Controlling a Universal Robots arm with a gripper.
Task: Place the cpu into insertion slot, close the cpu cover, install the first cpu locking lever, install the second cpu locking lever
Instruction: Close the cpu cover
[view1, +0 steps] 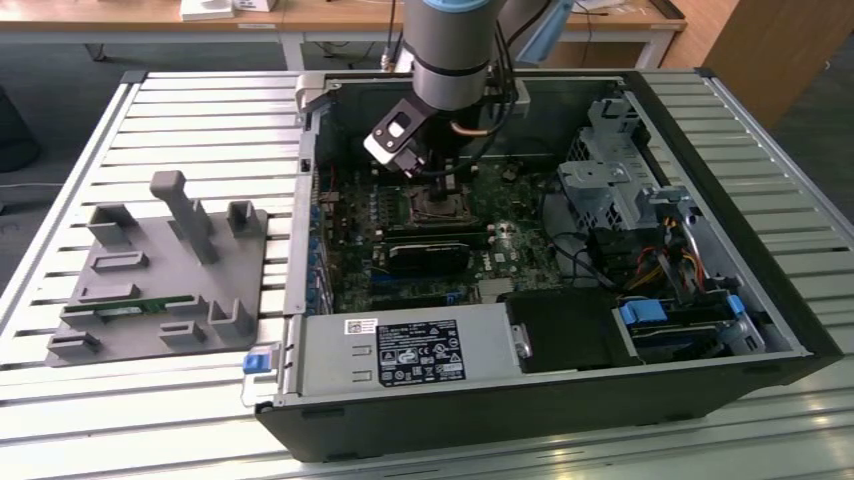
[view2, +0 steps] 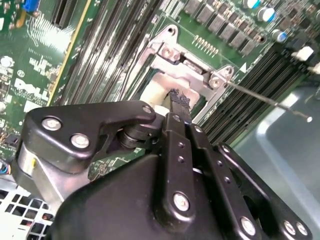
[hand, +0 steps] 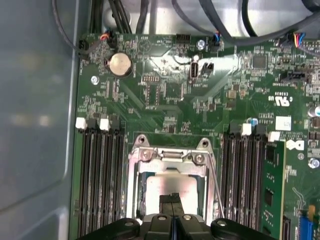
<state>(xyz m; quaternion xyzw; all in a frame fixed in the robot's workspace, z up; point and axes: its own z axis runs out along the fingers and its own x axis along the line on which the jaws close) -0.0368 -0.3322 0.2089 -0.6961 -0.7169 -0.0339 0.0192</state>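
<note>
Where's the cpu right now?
In the first wrist view the cpu lies flat in the insertion slot, between the two banks of black memory slots, right at the tip of the gripper.

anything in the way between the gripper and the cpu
Nothing visible does: the gripper, tips shut, hangs right over the pale face of the cpu in the insertion slot, and the thin lever rod runs off to the side.

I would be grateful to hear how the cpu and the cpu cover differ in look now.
The cpu is a plain pale tan face; the cpu cover is a silver-grey metal frame with a window. The cpu cover is wider and rims the cpu, which shows through its window. Both are square and metallic.
</note>
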